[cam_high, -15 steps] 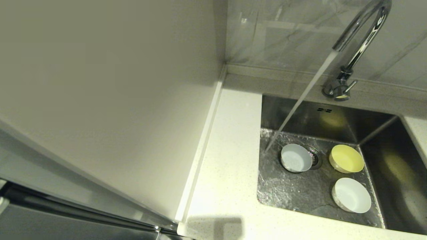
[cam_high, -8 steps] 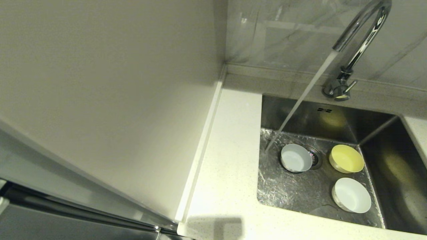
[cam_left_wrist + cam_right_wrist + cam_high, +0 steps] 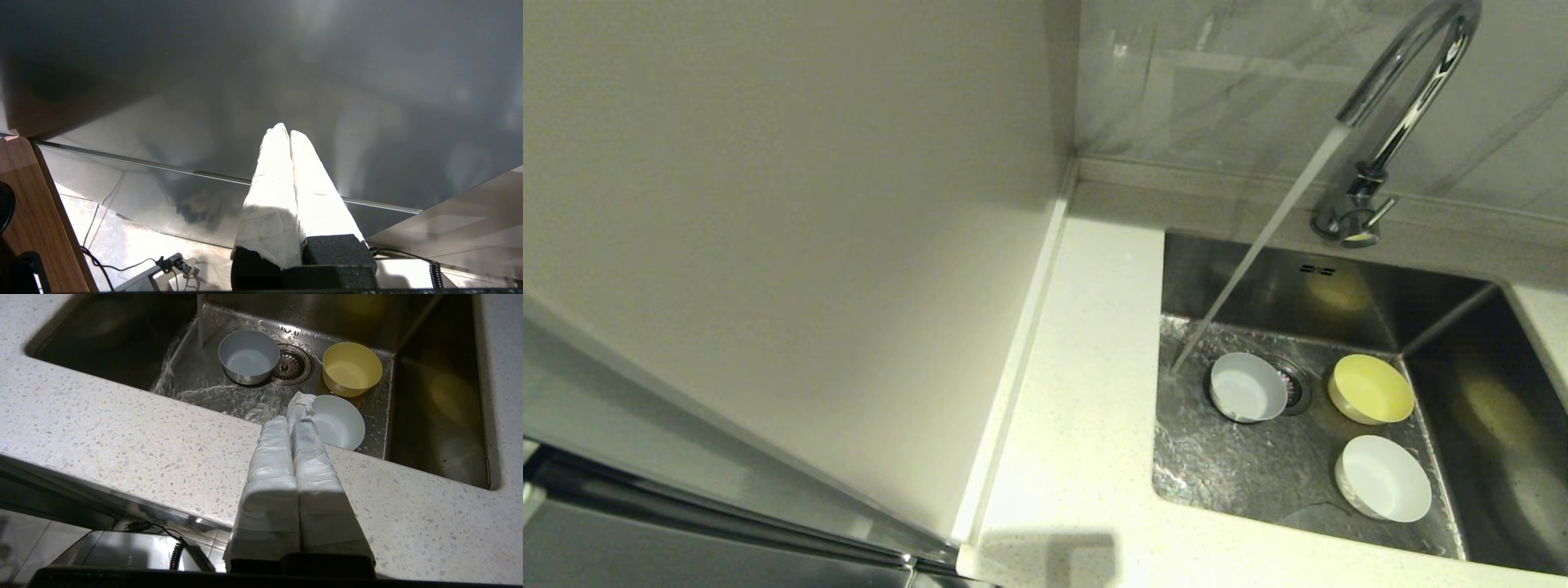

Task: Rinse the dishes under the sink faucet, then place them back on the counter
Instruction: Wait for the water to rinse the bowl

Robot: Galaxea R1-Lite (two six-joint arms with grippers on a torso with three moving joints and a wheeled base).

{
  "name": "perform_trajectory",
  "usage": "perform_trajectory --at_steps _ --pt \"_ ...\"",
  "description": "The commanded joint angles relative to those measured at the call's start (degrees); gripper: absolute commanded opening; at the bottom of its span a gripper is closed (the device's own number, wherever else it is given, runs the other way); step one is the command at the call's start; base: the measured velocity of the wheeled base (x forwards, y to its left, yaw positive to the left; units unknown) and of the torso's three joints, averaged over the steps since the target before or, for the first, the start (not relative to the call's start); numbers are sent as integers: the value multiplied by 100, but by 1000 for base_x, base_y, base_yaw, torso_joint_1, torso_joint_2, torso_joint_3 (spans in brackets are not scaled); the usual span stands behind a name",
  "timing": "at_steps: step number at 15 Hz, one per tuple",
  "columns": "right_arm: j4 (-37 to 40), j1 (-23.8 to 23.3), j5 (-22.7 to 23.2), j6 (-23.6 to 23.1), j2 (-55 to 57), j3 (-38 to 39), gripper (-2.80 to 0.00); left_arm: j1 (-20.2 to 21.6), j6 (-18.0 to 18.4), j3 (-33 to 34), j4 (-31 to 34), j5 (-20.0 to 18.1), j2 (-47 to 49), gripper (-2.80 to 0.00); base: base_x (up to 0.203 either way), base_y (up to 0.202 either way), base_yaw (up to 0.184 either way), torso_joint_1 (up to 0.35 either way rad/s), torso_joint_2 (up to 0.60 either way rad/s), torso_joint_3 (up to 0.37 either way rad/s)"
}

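Three bowls, bluish-white (image 3: 1247, 386), yellow (image 3: 1371, 388), white (image 3: 1384, 478), upright in sink (image 3: 1462, 343) for rinsing, faucet (image 3: 1401, 82) stream landing beside bluish-white bowl near drain (image 3: 1294, 382); right gripper (image 3: 291, 422) closed, empty, above counter (image 3: 1078, 425); left gripper (image 3: 284, 132) closed, empty, parked

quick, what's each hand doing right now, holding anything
Left hand: closed, holding nothing, parked away from the sink.
Right hand: closed, holding nothing, parked over the counter edge.

Left gripper (image 3: 289, 132) with white-wrapped fingers (image 3: 271, 192) pressed together, pointing at a grey glossy panel (image 3: 261, 73), wooden surface (image 3: 36, 212) at one side, black cables (image 3: 122, 265) on pale floor
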State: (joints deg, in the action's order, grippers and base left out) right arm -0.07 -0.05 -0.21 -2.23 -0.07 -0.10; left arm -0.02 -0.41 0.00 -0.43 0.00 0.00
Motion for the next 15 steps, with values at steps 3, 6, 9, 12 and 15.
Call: perform_trajectory --at_steps 3,6,9,12,15 --pt "-1 5 3 -5 7 1 -280 2 -2 18 -1 0 0 -280 0 0 0 0 0 0" --pt "-1 5 4 -5 7 1 -280 2 -2 18 -1 0 0 -280 0 0 0 0 0 0" --pt "-1 0 -5 -5 7 1 -280 2 -2 18 -1 0 0 -280 0 0 0 0 0 0" --pt "-1 -3 -5 -5 7 1 -280 2 -2 18 -1 0 0 -280 0 0 0 0 0 0" --pt "-1 -4 4 -5 7 1 -280 -3 -2 18 -1 0 0 -280 0 0 0 0 0 0"
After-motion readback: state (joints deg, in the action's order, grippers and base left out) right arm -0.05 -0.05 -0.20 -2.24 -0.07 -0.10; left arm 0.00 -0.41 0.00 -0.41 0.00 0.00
